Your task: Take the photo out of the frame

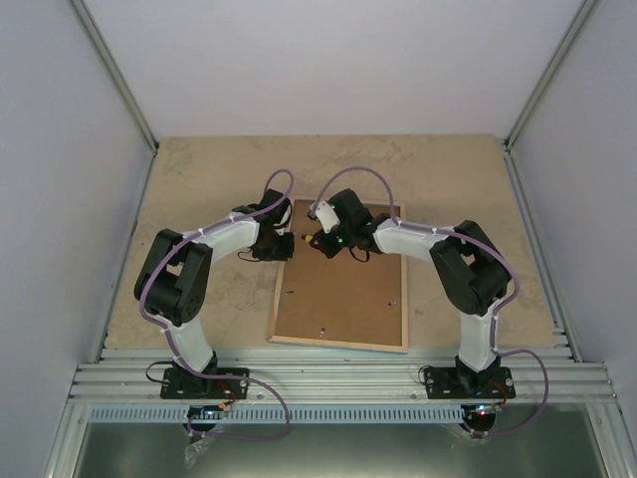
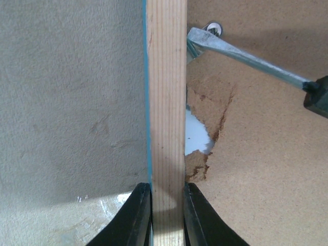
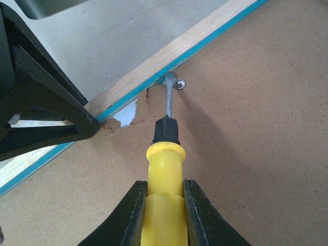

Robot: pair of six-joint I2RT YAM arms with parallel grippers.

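Lab robot cell: white enclosure walls (image 1: 60, 149), aluminium rails (image 1: 338, 380).

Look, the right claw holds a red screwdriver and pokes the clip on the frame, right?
Not red: the right wrist view shows the screwdriver in the right claw has a yellow handle. Its tip does poke the clip on the frame.

Our table, one thing on it
We see a speckled beige table (image 1: 209, 179); the frame (image 1: 343, 299) lies flat on it, brown fibreboard back upward, near the middle.
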